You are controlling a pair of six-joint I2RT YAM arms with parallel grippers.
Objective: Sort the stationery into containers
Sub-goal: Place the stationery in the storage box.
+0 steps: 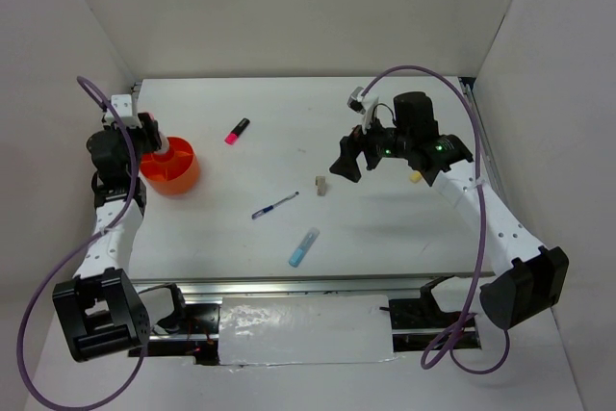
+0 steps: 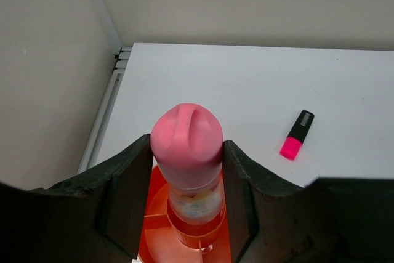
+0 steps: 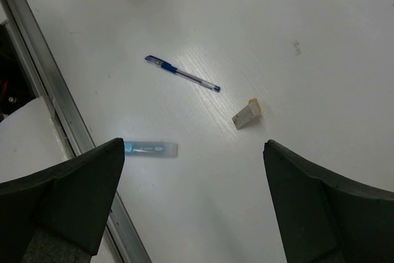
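Over the round translucent orange plastic cup (image 1: pixel 185 180), the left tool (image 1: pixel 146 135) clenches a stubby pink-capped bottle (image 2: pixel 186 143). The right tool (image 3: pixel 192 170) hangs spread near a tiny beige block (image 3: pixel 247 114), likely light and rigid, pinchable across its flats.

The cup (image 1: pixel 179 180) is orange, the highlighter (image 2: pixel 186 143) pink, the pen (image 1: pixel 275 205) blue.

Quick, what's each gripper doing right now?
Left gripper: shut on a pink-capped bottle, over the orange cup.
Right gripper: open, empty.

Top: high from near side, looking down. L wrist close over cup (image 2: pixel 159 226); R wrist about as high, shares pen (image 3: pixel 183 73) w/ top.
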